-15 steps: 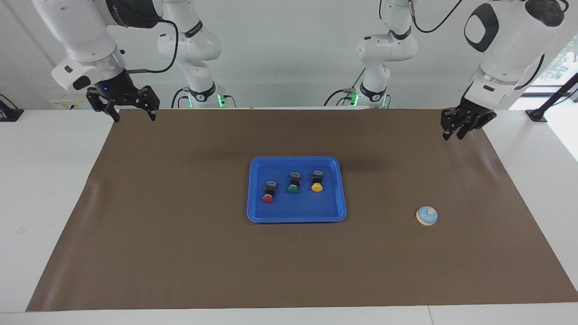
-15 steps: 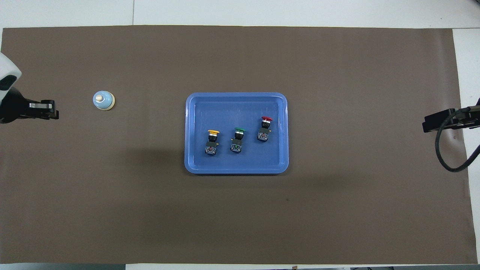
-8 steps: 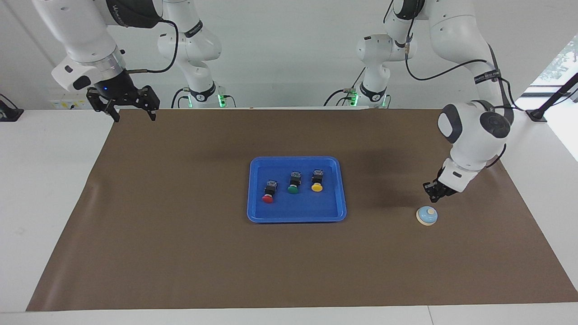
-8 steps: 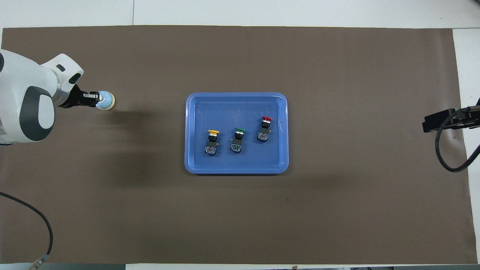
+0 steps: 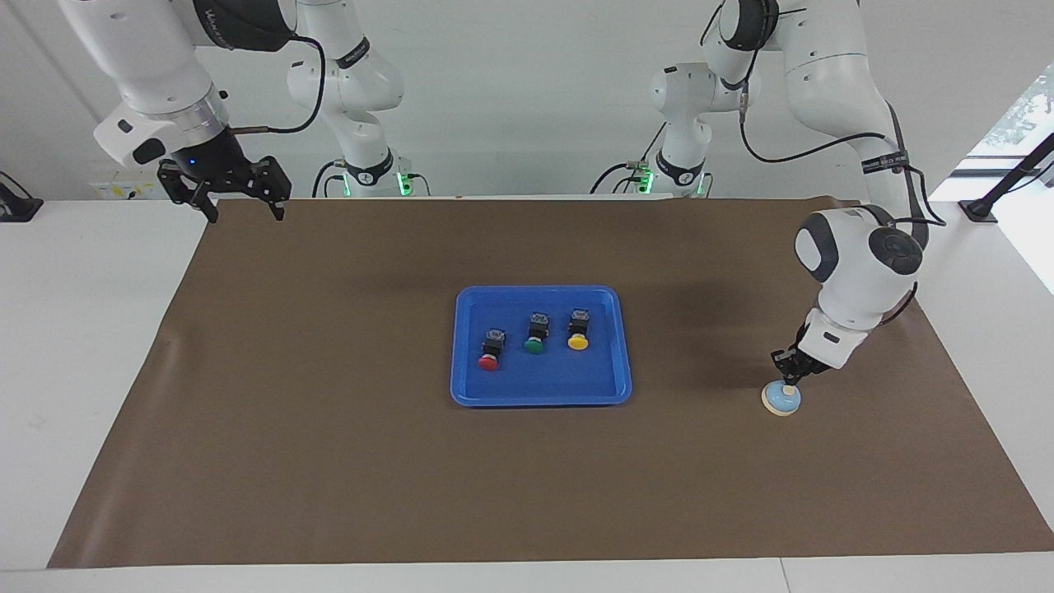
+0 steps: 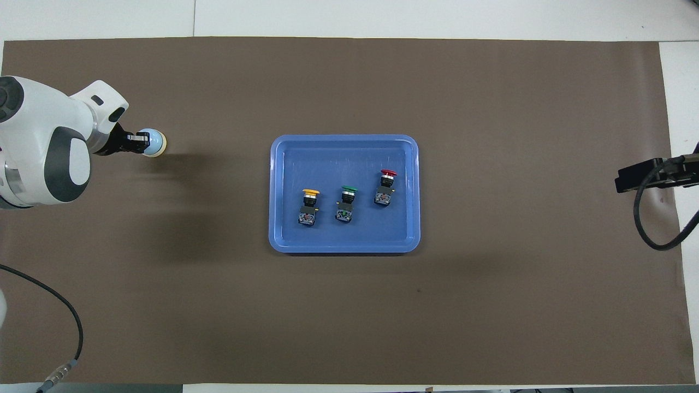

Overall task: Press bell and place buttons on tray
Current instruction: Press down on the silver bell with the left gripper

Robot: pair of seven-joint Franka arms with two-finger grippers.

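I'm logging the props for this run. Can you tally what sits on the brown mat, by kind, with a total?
Buttons: 3, all in the tray: yellow button, green button, red button
Tray: 1
Bell: 1, at the left arm's end of the mat, under the left gripper
Total: 5

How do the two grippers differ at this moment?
The left gripper is shut, down on the bell's knob; the right gripper is open, touching nothing. The left is low, the right raised over the mat's edge, waiting. Both are black and point downward.
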